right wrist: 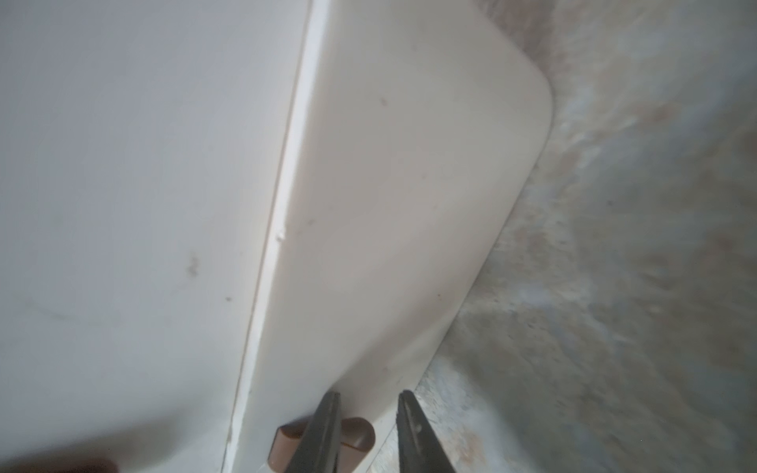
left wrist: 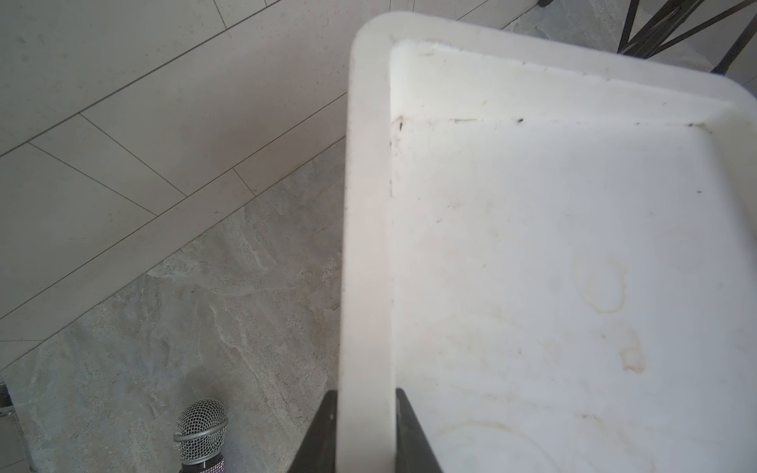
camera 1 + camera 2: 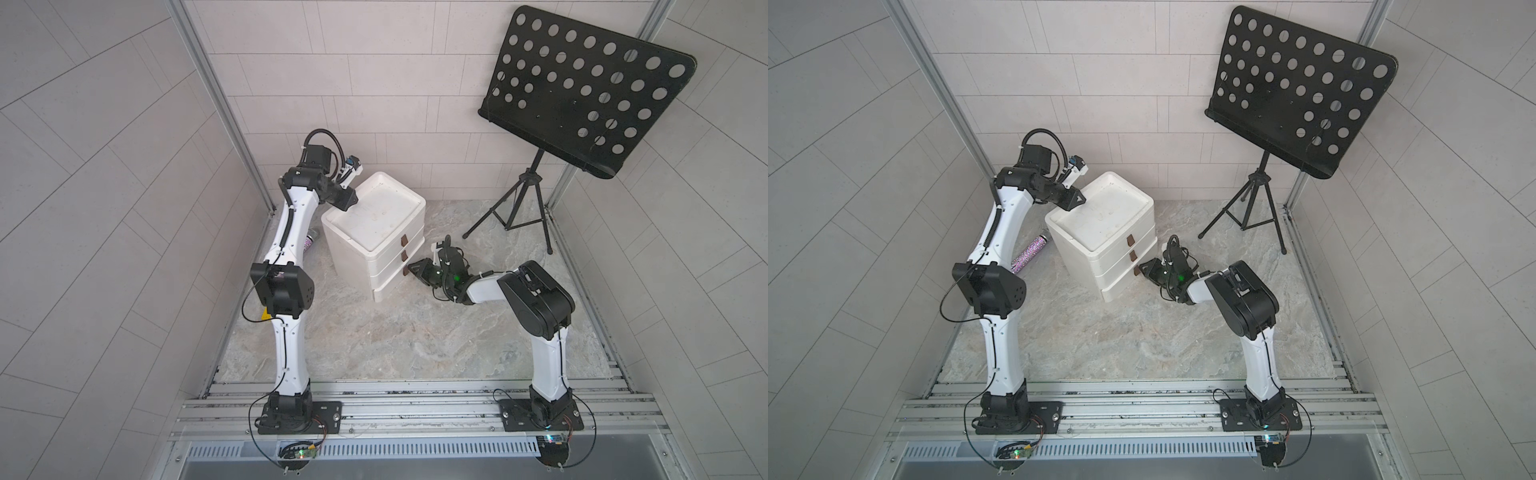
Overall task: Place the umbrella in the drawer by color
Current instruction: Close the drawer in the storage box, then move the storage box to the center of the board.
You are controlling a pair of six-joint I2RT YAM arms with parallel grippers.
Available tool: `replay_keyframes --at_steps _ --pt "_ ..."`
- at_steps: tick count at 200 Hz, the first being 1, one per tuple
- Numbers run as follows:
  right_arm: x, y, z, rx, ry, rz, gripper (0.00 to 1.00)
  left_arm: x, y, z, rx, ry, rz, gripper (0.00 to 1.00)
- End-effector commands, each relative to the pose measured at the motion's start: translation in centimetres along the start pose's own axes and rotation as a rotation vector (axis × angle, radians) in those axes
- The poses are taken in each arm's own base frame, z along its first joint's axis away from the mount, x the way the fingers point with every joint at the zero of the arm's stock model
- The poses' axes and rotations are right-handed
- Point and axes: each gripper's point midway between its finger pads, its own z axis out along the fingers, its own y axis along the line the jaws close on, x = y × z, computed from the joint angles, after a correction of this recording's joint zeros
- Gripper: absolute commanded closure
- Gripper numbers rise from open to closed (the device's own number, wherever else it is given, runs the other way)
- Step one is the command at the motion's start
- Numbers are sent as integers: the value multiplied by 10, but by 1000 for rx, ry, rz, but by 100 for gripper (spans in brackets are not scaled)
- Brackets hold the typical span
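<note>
Handle (image 1: 358, 436) seemingly sits between right tool's (image 1: 368, 395) parted jaws; left tool (image 2: 366, 393) clamps drawer-unit rim (image 2: 364, 245).

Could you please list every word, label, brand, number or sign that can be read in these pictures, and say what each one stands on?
No text can be read in any view.
Yellow sticker on the left arm: too small to read.
Drawer unit, its brown handles, microphone, music stand: no markings show.
</note>
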Motion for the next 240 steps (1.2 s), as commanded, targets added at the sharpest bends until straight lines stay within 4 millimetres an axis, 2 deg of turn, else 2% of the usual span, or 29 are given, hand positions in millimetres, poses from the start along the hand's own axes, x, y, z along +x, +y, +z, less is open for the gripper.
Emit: replay_keyframes --at_steps 1,39,77,106,142,164,206,240 --pt "0 26 10 -84 2 -1 72 25 -34 25 158 83 -53 80" --pt "3 27 13 -87 8 0 71 26 -36 25 168 86 -54 80" --pt "-2 14 -17 -57 -33 -5 67 26 -39 24 183 79 -51 80" --pt "-14 11 -52 -22 -70 -29 57 24 -42 23 199 69 -53 80" --pt "-34 20 -104 46 -126 -117 44 21 -52 22 232 60 -54 80" --pt "-46 28 -140 104 -185 -193 40 22 -60 24 245 69 -44 80" --pt "-74 56 -205 138 -305 -287 32 18 -74 19 268 61 -33 80" --pt "-94 90 -230 150 -286 -385 27 15 -93 17 288 66 -8 80"
